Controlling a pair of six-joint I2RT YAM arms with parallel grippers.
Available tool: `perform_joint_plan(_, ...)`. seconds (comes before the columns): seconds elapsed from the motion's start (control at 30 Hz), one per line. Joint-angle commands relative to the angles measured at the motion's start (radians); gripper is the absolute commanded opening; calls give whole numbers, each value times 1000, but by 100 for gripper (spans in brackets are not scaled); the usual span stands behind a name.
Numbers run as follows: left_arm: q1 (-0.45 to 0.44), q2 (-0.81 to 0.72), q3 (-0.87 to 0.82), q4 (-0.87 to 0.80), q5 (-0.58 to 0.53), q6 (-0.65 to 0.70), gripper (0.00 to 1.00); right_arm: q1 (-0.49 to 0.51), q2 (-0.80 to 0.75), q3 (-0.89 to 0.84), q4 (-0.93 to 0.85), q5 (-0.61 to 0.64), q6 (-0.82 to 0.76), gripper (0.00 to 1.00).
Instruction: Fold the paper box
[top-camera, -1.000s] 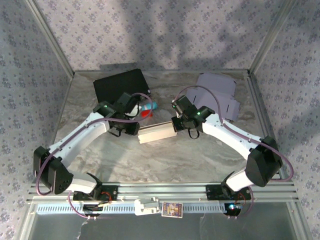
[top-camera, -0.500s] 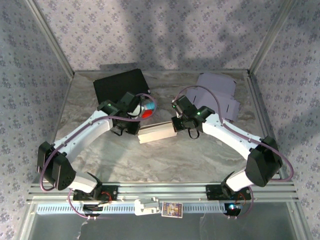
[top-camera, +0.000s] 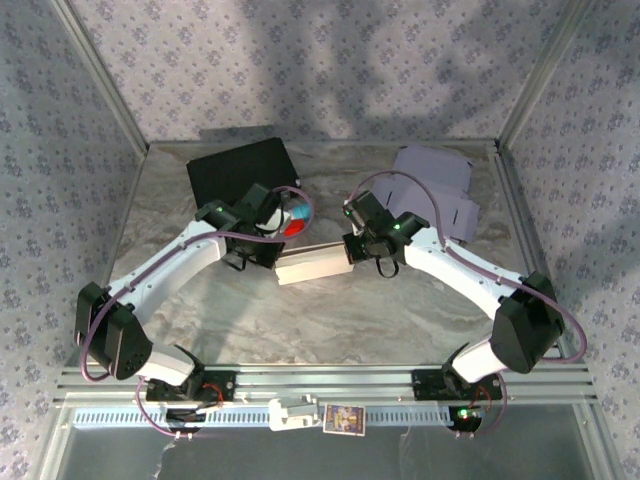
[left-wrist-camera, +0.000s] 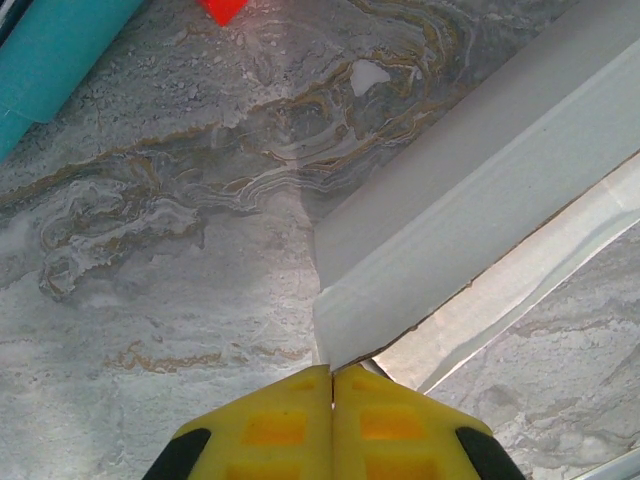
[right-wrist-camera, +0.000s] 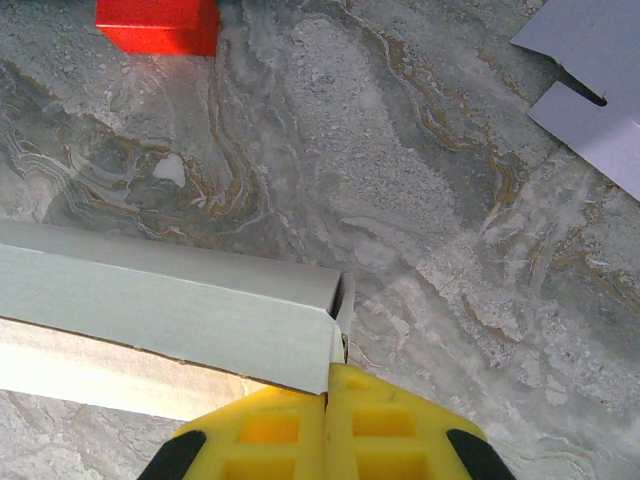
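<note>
The paper box (top-camera: 313, 265) is being held up above the middle of the counter (top-camera: 300, 325), between the two arms. Its long axis is running from left to right, with the right end turned a little toward the far wall. The left pincer (top-camera: 272, 262) is standing at the left end of the box and the right pincer (top-camera: 352, 252) at the right end, so each arm is nearest to its own end, and each is pointing mostly down.

In the left wrist view the yellow fingers (left-wrist-camera: 290, 420) are pressing together, and the corner of the box is touching their tips. In the right wrist view the right fingers (right-wrist-camera: 380, 430) are also pressing together, just at the open end of the box. I cannot tell whether a thin edge of paper is caught between either pair.

The box is looking pale, long and narrow. It is already having the form of a flattened tube, and a loose flap (left-wrist-camera: 520, 290) is running along its near side. I am judging that the end flaps are not closed yet.
</note>
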Motion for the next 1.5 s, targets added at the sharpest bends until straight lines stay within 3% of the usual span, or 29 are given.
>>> perform_joint_plan(0.0,-8,6,5,-5,15,-4,0,6,32,1,-81,0,15,0)
perform_joint_plan(0.47,-11,26,41,-78,123,-212,0,7,45,39,-89,12,37,0)
perform_joint_plan(0.8,34,53,70,-88,192,-353,0,14,44,37,-94,11,38,0)
perform_joint_plan(1.47,92,77,84,-77,325,-468,0,20,68,60,-105,10,46,0)
